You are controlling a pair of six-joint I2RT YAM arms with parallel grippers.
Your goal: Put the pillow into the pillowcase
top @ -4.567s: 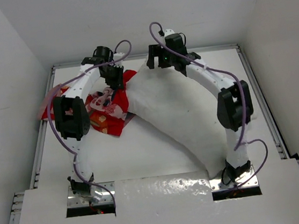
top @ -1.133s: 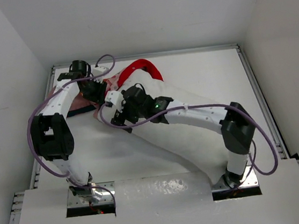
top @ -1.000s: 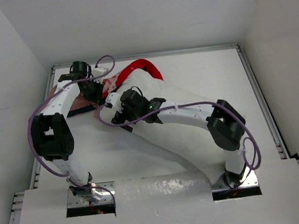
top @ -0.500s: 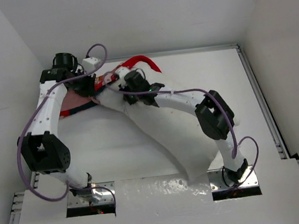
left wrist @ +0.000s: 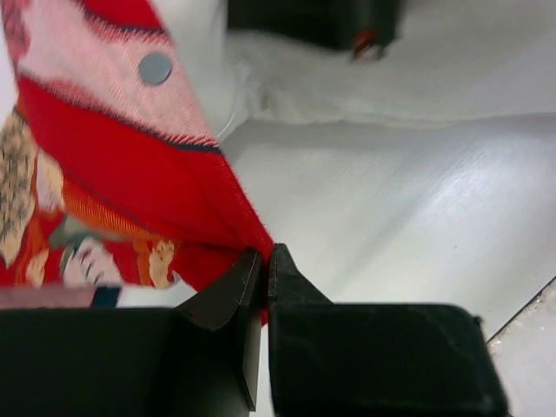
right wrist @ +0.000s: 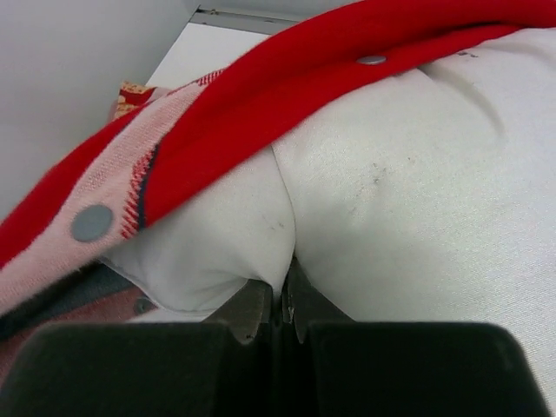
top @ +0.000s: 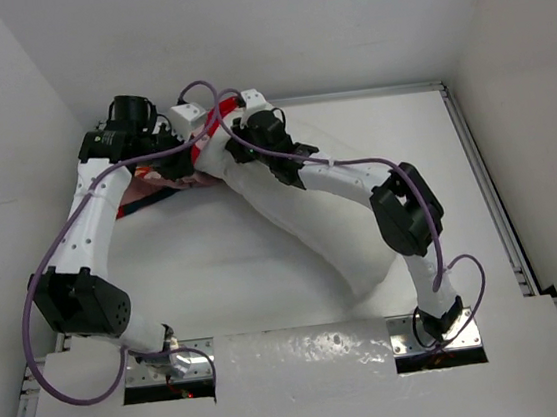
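The white pillow (top: pixel 311 225) lies slantwise from the far left of the table toward the right arm's base. Its far end sits at the mouth of the red printed pillowcase (top: pixel 160 182), which is bunched at the far left. My left gripper (top: pixel 194 143) is shut on the pillowcase's red hem (left wrist: pixel 252 239), holding it off the table. My right gripper (top: pixel 236 145) is shut on a fold of the pillow (right wrist: pixel 417 191) close under the red hem (right wrist: pixel 304 78), which drapes across the pillow's end. A snap button (right wrist: pixel 91 222) shows on the pink inner side.
White walls close in the table on three sides, with a metal rail (top: pixel 76 282) along the left edge and another (top: pixel 482 185) along the right. Purple cables (top: pixel 41 286) loop off both arms. The two wrists are crowded together in the far left corner.
Both arms have swung toward the far left corner. The right gripper closed on the pillow and carried its end under the red hem. The left gripper closed on the pillowcase.
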